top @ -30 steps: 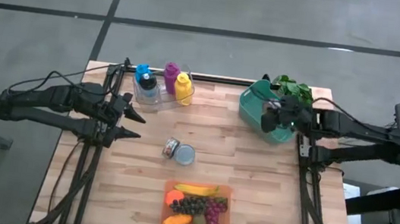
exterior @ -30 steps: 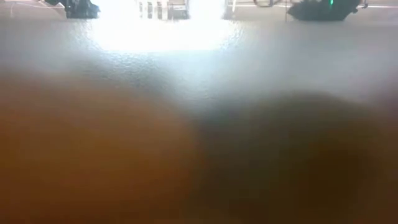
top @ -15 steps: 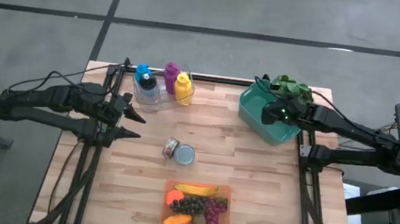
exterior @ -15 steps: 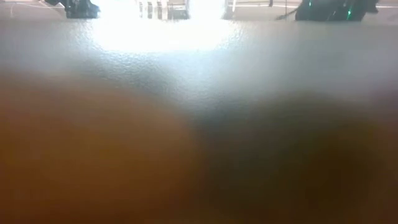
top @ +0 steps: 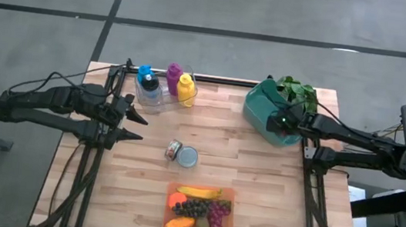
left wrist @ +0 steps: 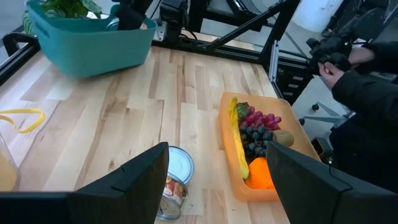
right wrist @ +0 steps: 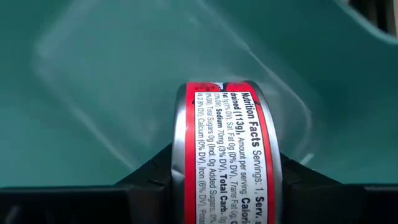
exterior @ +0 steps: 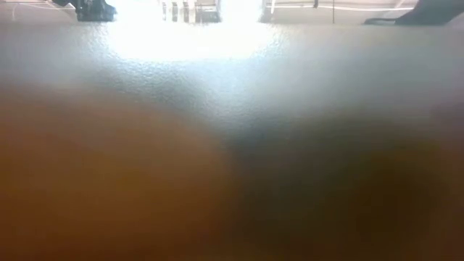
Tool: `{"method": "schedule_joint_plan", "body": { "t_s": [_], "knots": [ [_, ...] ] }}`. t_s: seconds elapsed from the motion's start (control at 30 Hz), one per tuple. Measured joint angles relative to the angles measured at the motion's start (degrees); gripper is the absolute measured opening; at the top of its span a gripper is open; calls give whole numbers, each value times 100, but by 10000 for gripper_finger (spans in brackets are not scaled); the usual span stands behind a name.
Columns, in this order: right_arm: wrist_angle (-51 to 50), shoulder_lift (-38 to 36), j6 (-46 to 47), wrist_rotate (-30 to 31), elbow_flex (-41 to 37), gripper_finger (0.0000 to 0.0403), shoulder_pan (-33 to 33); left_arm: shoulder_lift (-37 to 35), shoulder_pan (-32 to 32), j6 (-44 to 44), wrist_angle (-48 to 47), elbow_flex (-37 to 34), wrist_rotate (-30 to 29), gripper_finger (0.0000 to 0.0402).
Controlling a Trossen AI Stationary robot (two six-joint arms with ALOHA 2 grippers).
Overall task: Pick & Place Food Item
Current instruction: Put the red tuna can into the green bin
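Observation:
A small tin can with a red label sits between the fingers of my right gripper, which is shut on it inside the teal bin at the table's far right. The right wrist view shows the bin's floor just beyond the can. A second can lies on the table's middle. My left gripper hovers open at the table's left, touching nothing. My right gripper pinches the can between its two fingers, one on each flat end, with the curved label side facing the wrist camera. The fingers slant steeply down into the bin from above. Whether the can touches the bin's floor I cannot tell.
Leafy greens stand outside the bin, behind its far right side. A clear holder with blue, magenta and yellow bottles stands at the far left. An orange tray of banana, grapes and other fruit lies at the near middle. A person stands beyond the table.
My right gripper has sunk into the teal bin, swinging slightly toward the near edge, tipping more steeply down and rolling about its own line. The can has stayed in its hold.

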Motion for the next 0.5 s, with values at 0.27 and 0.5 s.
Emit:
{"method": "schedule_joint_plan", "body": {
  "t_s": [0.27,0.5],
  "knots": [
    [49,0,282,-126,-122,157,2,1,2,0,0,0,0,275],
    [54,2,269,-150,-65,160,2,2,2,0,0,0,1,275]
  ]
}}
